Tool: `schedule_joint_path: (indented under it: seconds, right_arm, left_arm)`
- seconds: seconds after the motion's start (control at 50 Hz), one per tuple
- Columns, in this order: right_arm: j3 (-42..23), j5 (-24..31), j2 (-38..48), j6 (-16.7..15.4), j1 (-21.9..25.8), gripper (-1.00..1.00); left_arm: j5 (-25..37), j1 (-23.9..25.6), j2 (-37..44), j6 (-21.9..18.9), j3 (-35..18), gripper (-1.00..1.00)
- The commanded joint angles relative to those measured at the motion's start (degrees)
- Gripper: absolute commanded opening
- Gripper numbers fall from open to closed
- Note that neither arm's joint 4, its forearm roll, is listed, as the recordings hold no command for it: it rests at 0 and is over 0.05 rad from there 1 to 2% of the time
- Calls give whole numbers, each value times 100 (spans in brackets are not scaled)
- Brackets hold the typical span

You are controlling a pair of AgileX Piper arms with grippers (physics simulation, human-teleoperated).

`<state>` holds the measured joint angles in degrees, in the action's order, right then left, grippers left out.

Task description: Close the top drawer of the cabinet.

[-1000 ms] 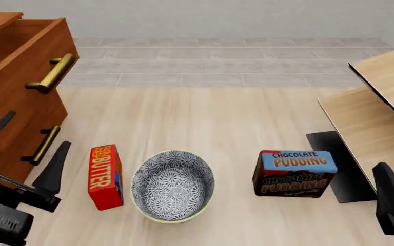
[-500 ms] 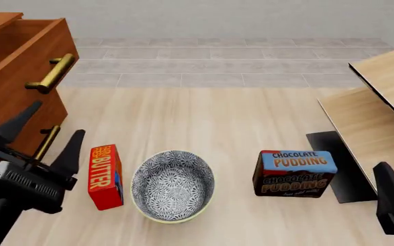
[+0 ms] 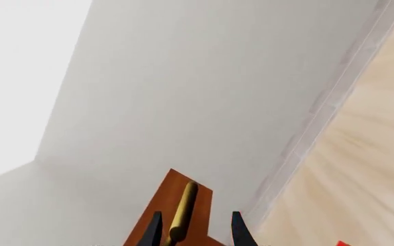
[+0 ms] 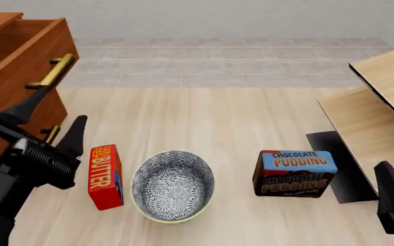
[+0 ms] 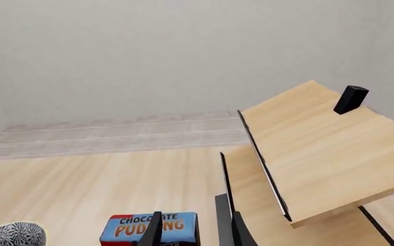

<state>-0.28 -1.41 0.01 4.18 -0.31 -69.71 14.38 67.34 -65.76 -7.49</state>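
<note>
The top drawer [image 4: 26, 56] is seen pulled out of the cabinet [image 4: 5, 123] at far left. The left pincer [image 4: 57, 120], fingers apart, is held just below its handle [image 4: 50, 73].

Top drawer [image 4: 29, 61] pulled out of reddish-brown cabinet [image 4: 8, 130], brass bar handle forward.

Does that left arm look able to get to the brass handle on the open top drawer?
Probably yes. The left pincer is open and sits just below the top drawer's handle, with nothing between them; the butter box stands off to the side.
</note>
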Motion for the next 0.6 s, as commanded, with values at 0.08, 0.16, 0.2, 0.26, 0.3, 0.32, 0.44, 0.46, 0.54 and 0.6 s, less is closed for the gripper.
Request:
schedule_joint_path:
  seconds: [0.08,0.16,0.2,0.26,0.3,0.32,0.44,0.46,0.54,0.6]
  right_arm:
    - [11,-4,0,15,9,100]
    - [12,2,0,20,25,100]
    - [12,-2,0,14,28,100]
    - [15,8,0,12,35,100]
    - [13,6,0,10,38,100]
    - [14,6,0,13,41,100]
    - [3,4,0,17,37,100]
    - [5,-3,0,26,26,100]
    - [6,-2,0,33,40,100]
    - [-1,-1,0,38,43,100]
  left_arm:
    - [-18,-142,312,-145,-255,100]
    - [-17,-289,316,-21,-303,100]
    - [-18,-300,295,-112,-338,100]
    - [-18,-367,311,-181,-402,100]
    - [-18,-378,316,-187,-410,100]
    - [-18,-383,326,-222,-425,100]
    - [-18,-395,377,-237,-441,100]
    - [-18,-399,390,-230,-449,100]
    - [-18,-452,434,-216,-474,100]
    - [-19,-487,464,-293,-484,100]
